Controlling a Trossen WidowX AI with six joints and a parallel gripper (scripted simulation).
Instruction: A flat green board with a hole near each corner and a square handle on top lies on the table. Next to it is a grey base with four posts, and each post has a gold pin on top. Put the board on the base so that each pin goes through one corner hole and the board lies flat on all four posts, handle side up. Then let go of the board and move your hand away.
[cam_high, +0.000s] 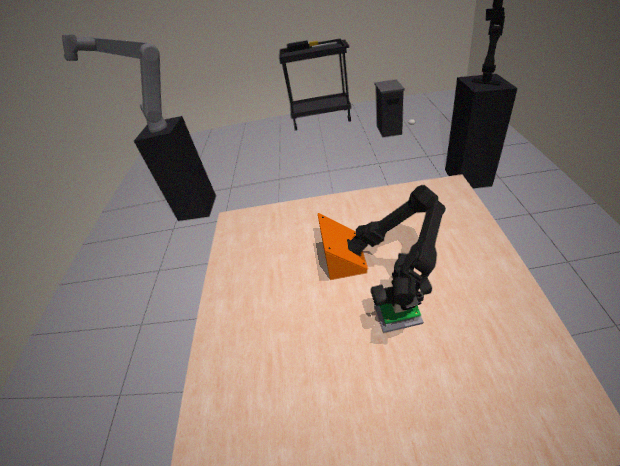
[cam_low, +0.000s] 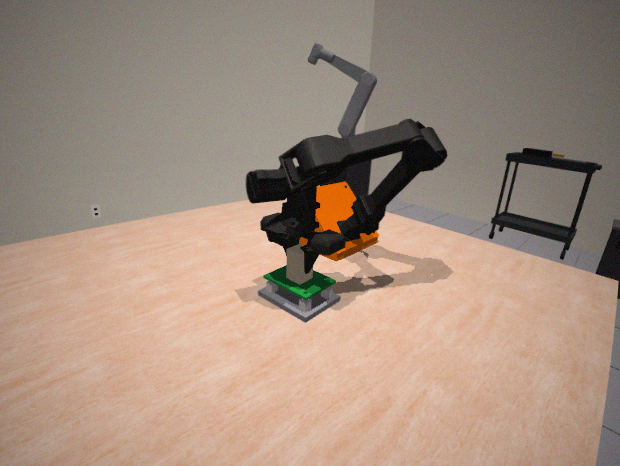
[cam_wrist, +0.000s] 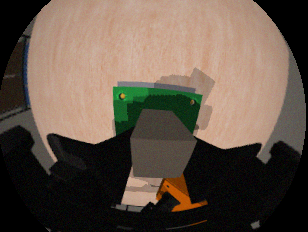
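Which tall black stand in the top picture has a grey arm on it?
The black box-shaped stand on the left; the right one carries a black arm.

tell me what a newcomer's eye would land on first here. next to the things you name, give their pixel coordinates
Probably the bright orange wedge (cam_high: 344, 265) (cam_low: 334, 205) (cam_wrist: 181, 196), on the table behind the base in the exterior view. Next, the green board (cam_high: 395, 315) (cam_low: 320, 286) (cam_wrist: 121, 112), over the grey base (cam_high: 400, 326) (cam_low: 306, 315) (cam_wrist: 155, 86), its handle (cam_low: 299, 265) (cam_wrist: 162, 157) clamped in the black arm's gripper (cam_low: 303, 255).

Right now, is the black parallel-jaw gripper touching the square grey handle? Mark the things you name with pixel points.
Touching: the exterior view shows the gripper (cam_high: 400, 306) (cam_low: 299, 258) (cam_wrist: 157, 129) closed on the handle (cam_low: 299, 268) (cam_wrist: 162, 157), a black finger against its side.
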